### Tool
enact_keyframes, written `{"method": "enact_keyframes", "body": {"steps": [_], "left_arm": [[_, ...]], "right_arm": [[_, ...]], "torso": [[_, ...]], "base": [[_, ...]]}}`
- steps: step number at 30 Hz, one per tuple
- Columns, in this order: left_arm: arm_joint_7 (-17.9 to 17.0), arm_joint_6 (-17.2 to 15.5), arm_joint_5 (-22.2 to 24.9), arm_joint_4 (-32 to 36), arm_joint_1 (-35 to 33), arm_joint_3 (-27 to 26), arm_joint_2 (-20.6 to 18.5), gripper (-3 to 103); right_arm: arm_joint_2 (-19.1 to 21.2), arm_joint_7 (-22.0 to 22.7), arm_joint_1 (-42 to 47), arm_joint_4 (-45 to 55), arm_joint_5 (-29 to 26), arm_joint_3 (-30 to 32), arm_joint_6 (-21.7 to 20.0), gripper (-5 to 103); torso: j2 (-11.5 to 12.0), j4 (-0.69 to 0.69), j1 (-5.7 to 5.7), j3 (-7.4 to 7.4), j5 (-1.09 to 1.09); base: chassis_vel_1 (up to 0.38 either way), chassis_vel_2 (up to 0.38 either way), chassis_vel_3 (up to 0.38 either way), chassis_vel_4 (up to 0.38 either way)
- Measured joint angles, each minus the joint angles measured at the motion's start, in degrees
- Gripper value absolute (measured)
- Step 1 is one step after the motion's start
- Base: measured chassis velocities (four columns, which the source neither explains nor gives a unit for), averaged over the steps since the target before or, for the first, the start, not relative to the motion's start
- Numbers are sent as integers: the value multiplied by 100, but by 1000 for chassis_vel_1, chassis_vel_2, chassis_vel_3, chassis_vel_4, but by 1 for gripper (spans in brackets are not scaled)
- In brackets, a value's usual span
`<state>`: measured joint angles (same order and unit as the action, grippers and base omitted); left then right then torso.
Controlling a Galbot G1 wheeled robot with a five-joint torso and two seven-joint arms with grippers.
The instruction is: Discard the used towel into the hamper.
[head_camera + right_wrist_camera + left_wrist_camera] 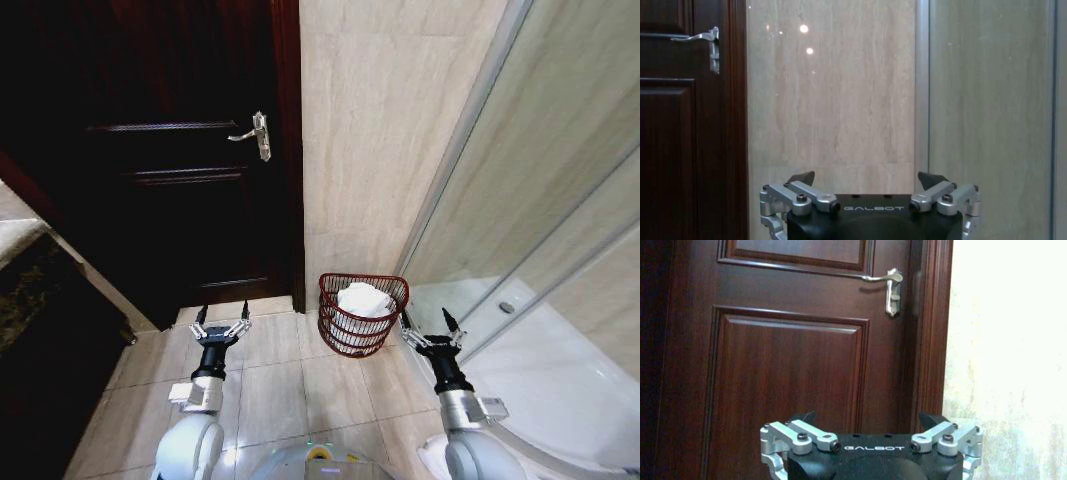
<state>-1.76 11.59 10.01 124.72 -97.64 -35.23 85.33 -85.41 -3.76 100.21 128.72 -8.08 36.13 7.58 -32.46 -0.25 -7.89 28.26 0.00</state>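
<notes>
white towel (365, 298) inside hamper (345, 338)

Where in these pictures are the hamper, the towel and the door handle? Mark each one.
hamper (340, 335): head view, on its front bars, left of middle.
towel (364, 299): head view, on the white bundle inside the hamper.
door handle (891, 292): left wrist view, on the silver back plate.

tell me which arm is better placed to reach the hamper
Right, probably. The right pincer hangs open just beside the hamper, where a white towel already lies; the left pincer, also open, sits farther off before the door.
</notes>
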Motion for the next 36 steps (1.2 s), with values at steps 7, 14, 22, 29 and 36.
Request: {"method": "enact_keyframes", "body": {"steps": [7, 14, 22, 29, 36], "left_arm": [[192, 140, 7, -25, 37, -31, 2, 100], [200, 145, 8, -36, 75, -14, 17, 100], [189, 200, 31, -34, 73, -19, 21, 100], [186, 207, 4, -24, 73, -10, 56, 100], [168, 226, -59, -10, 78, -16, 59, 100]], "right_arm": [[-10, -30, -15, 8, 27, -22, -18, 100], [-7, -30, 3, 17, 35, -16, -9, 100], [-16, -30, 30, 37, 74, -43, 25, 100], [-17, -18, 22, 55, 79, -51, 100, 100], [-44, -5, 11, 88, 79, -78, 110, 100]], "torso": [[105, 0, 39, -65, 0], [103, 0, 36, -63, 0], [80, 0, 31, -55, 0], [67, 0, 29, -50, -2], [64, 0, 17, -40, 0]], "base": [[0, 0, 0, 0], [24, -24, -17, 27], [160, -133, -144, 148], [159, -182, -171, 162], [-7, -4, -3, 3]]}}
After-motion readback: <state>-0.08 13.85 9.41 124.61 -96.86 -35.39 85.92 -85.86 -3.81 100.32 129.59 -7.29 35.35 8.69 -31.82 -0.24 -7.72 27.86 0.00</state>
